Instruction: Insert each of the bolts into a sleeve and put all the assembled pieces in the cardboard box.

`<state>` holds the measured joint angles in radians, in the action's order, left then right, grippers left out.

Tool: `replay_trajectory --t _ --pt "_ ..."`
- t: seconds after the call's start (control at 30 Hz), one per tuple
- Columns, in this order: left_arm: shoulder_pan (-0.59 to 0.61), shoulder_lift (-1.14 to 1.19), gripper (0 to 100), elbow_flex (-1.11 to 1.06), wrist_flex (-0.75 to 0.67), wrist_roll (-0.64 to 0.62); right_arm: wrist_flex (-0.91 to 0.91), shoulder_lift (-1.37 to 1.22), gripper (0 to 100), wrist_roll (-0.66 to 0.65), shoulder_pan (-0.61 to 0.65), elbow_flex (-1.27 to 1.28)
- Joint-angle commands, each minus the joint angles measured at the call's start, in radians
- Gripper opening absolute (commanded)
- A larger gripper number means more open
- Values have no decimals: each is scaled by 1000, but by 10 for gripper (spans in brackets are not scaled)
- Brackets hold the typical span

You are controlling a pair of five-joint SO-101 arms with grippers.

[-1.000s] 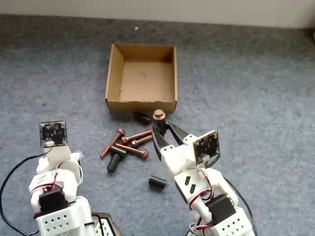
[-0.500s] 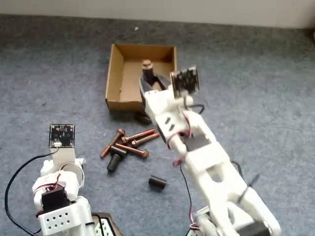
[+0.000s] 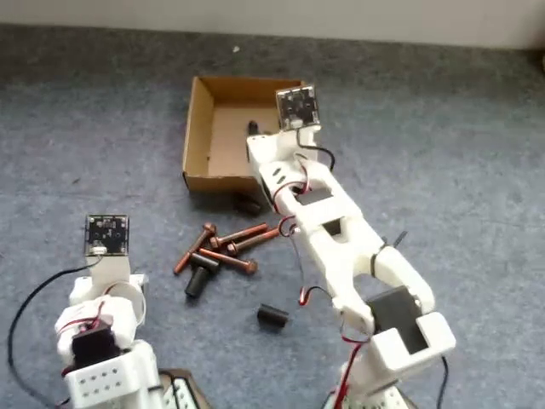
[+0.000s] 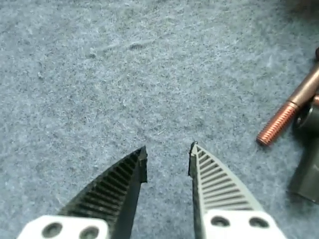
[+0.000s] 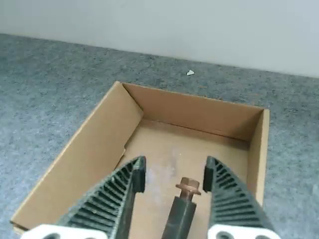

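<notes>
The cardboard box (image 3: 198, 128) sits at the back of the carpet. My right arm stretches over it, and its gripper (image 5: 174, 172) is open inside the box (image 5: 199, 112). A bolt seated in a black sleeve (image 5: 182, 209) lies between the spread fingers, touching neither. Several copper bolts (image 3: 232, 243) lie in a heap in front of the box, with black sleeves beside them (image 3: 198, 274), nearer the front (image 3: 272, 317) and against the box wall (image 3: 247, 204). My left gripper (image 4: 167, 149) hovers open over bare carpet, with a bolt's threaded end (image 4: 284, 122) and a sleeve (image 4: 309, 169) off to one side.
Grey carpet covers the whole table. A pale wall (image 5: 164, 25) runs behind the box. The left arm's base (image 3: 98, 341) stands at the front left corner, with wires around it.
My right arm has swung from beside the bolt heap to over the box, carrying the sleeved bolt, and its jaws have opened. The left arm has barely shifted.
</notes>
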<state>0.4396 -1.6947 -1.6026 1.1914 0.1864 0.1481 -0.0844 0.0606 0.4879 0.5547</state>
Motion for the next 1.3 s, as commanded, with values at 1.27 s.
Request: replay_trajectory --t 1.27 --pt "13 -5 165 1 -2 5 -1227 509 180 -187 432 329"
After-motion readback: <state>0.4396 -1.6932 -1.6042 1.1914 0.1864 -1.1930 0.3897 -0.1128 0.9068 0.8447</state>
